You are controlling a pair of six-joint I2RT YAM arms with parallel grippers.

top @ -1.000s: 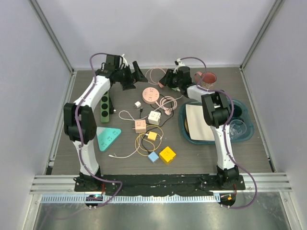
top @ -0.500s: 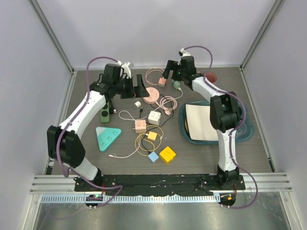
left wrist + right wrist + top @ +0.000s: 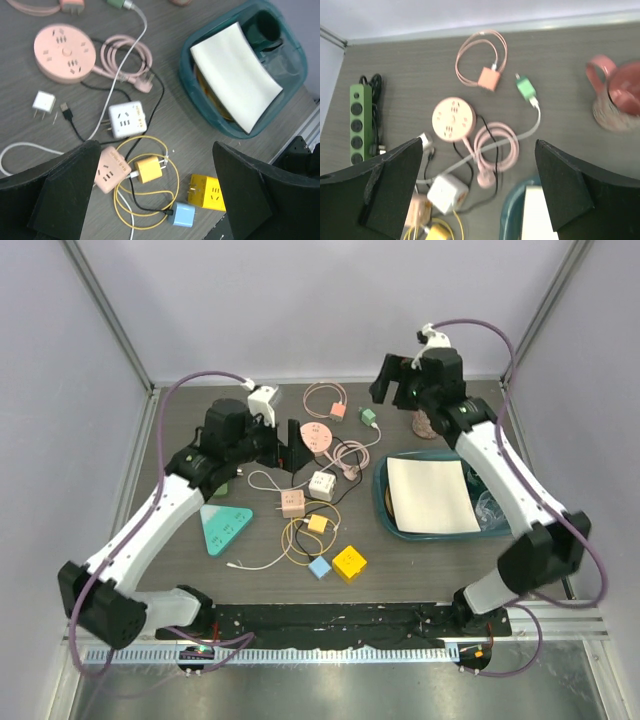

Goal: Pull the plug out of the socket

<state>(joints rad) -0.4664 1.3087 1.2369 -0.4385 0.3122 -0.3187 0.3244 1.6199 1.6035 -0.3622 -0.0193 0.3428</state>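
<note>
The round pink socket (image 3: 452,117) lies at the back of the table (image 3: 317,435) (image 3: 65,52) with nothing plugged into its face. Behind it a pink plug (image 3: 489,78) with a looped pink cable and a green plug (image 3: 525,88) on a white cable lie loose, both apart from the socket (image 3: 338,410) (image 3: 369,416). My right gripper (image 3: 393,383) (image 3: 480,195) hangs open high above the back of the table, holding nothing. My left gripper (image 3: 293,445) (image 3: 160,200) is open too, raised just left of the socket and empty.
White (image 3: 126,119), pink (image 3: 111,169) and yellow (image 3: 207,192) cube sockets, a yellow plug (image 3: 149,168) and a blue one (image 3: 182,215) lie mid-table among cables. A teal tray (image 3: 383,510) is at the right, a pink mug (image 3: 620,95) behind it, and a green power strip (image 3: 360,122) at the far left.
My right gripper opened beside the socket, then rose and drew back to the right, leaving the plugs on the table. My left arm swung from the back toward the middle.
</note>
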